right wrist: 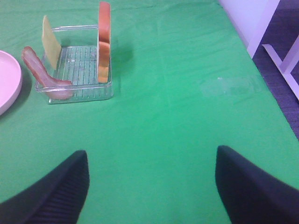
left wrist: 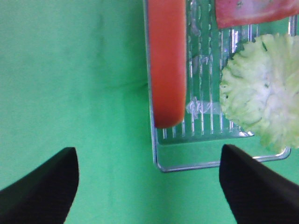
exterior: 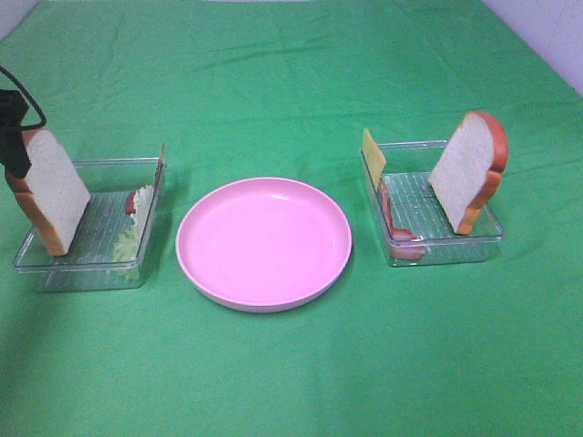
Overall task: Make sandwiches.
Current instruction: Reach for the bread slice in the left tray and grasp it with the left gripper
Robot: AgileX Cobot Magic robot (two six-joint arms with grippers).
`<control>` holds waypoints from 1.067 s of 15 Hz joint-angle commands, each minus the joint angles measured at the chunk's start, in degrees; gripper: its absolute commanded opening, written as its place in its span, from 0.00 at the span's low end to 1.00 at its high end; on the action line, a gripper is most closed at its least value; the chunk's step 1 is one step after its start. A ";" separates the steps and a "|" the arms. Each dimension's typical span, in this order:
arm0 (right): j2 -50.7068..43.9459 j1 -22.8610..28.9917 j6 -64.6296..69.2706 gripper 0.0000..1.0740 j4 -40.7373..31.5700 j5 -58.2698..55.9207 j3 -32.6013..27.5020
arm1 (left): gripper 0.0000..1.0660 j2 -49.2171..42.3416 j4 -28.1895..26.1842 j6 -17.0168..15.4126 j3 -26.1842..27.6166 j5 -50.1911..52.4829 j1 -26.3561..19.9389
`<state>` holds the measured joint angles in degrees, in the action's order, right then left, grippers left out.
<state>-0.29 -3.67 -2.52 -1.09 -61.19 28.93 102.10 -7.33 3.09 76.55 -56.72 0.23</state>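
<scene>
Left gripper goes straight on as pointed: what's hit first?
Probably the upright bread slice, ahead of the open left gripper; depth unclear, so possibly the tray rim instead.

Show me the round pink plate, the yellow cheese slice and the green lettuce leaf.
Round pink plate (exterior: 264,238): exterior high view, bare middle of the dish.
Yellow square cheese slice (exterior: 373,158): exterior high view, middle of its flat face.
Pale green frilly lettuce leaf (left wrist: 260,95): left wrist view, centre of the leaf.
</scene>
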 commanded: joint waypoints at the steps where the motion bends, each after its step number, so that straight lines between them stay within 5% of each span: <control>1: -0.92 -0.23 -0.57 0.66 0.11 0.57 0.00 | 0.73 2.29 -0.63 -0.40 0.29 4.01 1.15; 4: -0.92 -0.23 -0.57 0.66 0.11 0.57 0.00 | 0.73 3.95 -0.63 -0.46 0.29 8.25 1.32; 8: -0.92 -0.23 -0.57 0.66 0.11 0.57 0.00 | 0.59 6.42 -0.52 -0.17 0.34 11.29 1.32; 15: -0.92 -0.23 -0.57 0.66 0.11 0.57 0.00 | 0.01 6.76 -1.38 -0.23 0.34 13.41 1.32; 16: -0.92 -0.23 -0.57 0.66 0.11 0.57 0.00 | 0.00 6.76 -1.49 -0.17 0.34 13.52 1.32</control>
<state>-0.29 -3.67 -2.52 -1.09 -61.19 28.93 108.63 -8.48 2.92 76.72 -44.06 1.26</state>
